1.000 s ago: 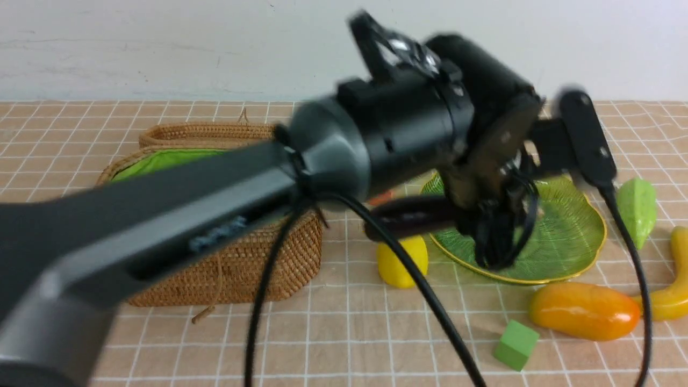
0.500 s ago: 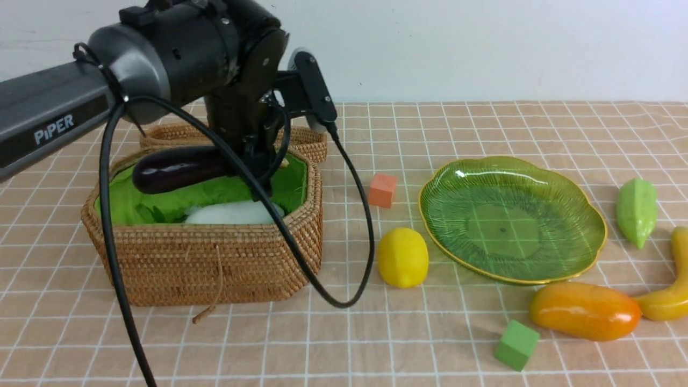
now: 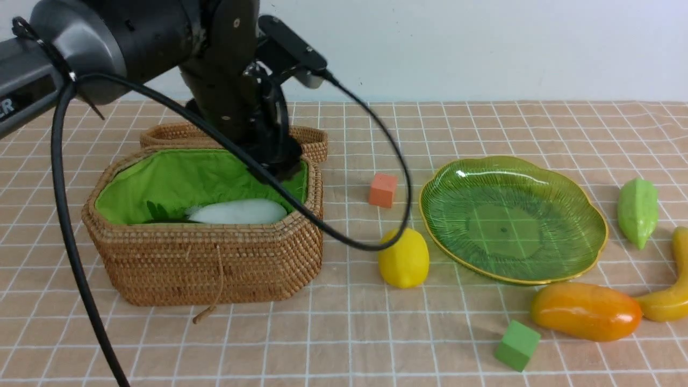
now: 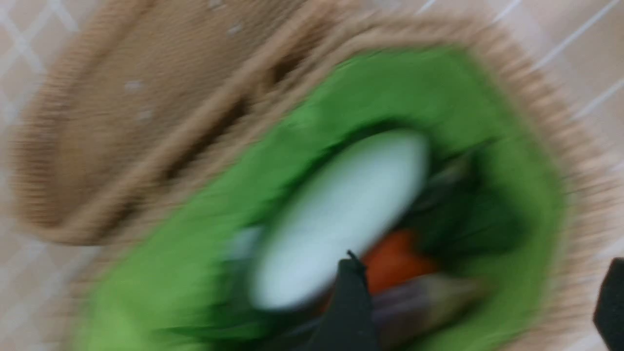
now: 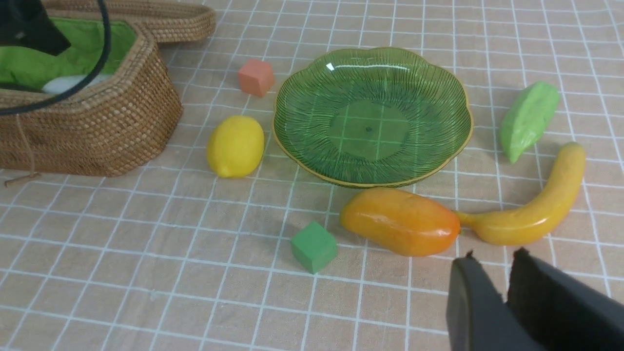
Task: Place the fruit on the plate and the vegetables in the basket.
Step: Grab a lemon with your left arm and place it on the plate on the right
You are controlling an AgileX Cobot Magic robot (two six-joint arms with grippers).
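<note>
The left wrist view is smeared by motion. Inside the basket it shows only soft shapes: the white radish, an orange patch that reads as the carrot and a dark purplish streak that is probably the eggplant. From the front, the basket's near wall hides everything but the radish, and a black cable loops across it. The banana is cut off at the frame's right edge.

The left arm reaches in from the left and bends steeply down over the basket's far right corner, just in front of the wicker lid. The left gripper hangs there with its fingers spread wide and holding nothing. The right gripper (seen only from its own wrist camera) hovers above the cloth near the mango and banana. Its jaws are drawn almost together and empty.

The plate holds nothing. The lemon lies just off its left rim, the mango by its near edge, and the pale green ridged vegetable to its right. An orange-pink cube and a green cube sit on the cloth.
</note>
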